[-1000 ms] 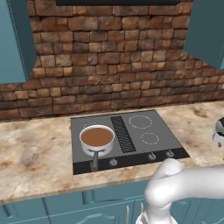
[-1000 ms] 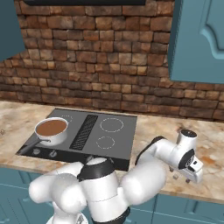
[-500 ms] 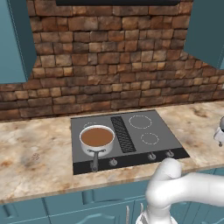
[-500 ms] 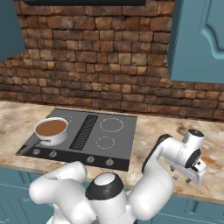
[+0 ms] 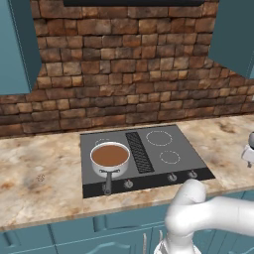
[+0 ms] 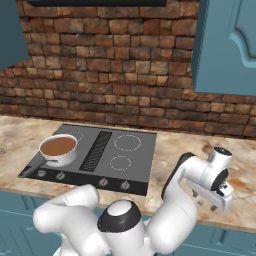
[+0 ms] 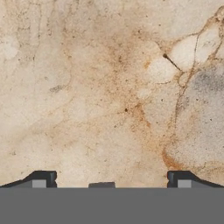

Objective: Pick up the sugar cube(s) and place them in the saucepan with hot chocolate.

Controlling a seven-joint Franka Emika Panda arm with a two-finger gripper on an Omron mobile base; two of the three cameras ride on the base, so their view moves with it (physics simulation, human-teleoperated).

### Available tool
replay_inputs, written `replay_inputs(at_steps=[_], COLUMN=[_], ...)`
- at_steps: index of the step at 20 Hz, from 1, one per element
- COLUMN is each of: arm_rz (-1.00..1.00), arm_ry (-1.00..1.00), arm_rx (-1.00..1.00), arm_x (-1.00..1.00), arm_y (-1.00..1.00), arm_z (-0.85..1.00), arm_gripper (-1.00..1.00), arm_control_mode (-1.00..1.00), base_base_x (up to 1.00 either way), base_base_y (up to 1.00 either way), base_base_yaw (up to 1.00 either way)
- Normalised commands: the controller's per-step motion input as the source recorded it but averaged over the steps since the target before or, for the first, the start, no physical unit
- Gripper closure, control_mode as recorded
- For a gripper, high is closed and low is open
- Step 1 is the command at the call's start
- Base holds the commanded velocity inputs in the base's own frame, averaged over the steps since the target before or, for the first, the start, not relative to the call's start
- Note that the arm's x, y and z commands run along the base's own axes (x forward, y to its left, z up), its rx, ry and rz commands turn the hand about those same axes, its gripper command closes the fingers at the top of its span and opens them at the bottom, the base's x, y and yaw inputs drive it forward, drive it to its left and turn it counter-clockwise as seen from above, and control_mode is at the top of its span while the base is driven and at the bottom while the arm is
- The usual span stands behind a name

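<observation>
Hovering over the counter (image 7: 109,87), the gripper (image 7: 109,181) stood with jaws apart; a small cube showed below, so searching sideways seemed needless.

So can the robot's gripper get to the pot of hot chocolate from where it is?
Probably yes. The saucepan sits uncovered on the stove, and nothing stands between it and the open gripper, off right above a small cube on the counter.

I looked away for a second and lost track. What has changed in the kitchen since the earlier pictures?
The arm has barely moved along the counter, and the claw is still off to the right of the hob. The claw is open over a small cube and holds nothing. The saucepan sits on the hob as before, with its brown liquid.
</observation>
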Motion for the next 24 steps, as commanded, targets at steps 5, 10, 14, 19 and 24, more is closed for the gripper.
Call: replay_inputs(at_steps=[5,10,14,19,24], arm_rz=[-0.09,-0.03,0.0,0.0,0.0], arm_ry=[0.0,0.0,0.0,0.0,0.0], arm_rx=[0.0,0.0,0.0,0.0,0.0], arm_x=[-0.32,-0.02,0.06,0.25,0.07], arm_y=[0.18,0.11,0.0,-0.04,0.0], arm_z=[-0.1,-0.01,0.0,0.0,0.0], arm_gripper=[-1.0,-1.0,-1.0,-1.0,-1.0], arm_control_mode=[-1.0,-1.0,-1.0,-1.0,-1.0], base_base_x=[0.0,0.0,0.0,0.0,0.0], base_base_y=[0.0,0.0,0.0,0.0,0.0], base_base_yaw=[0.0,0.0,0.0,0.0,0.0])
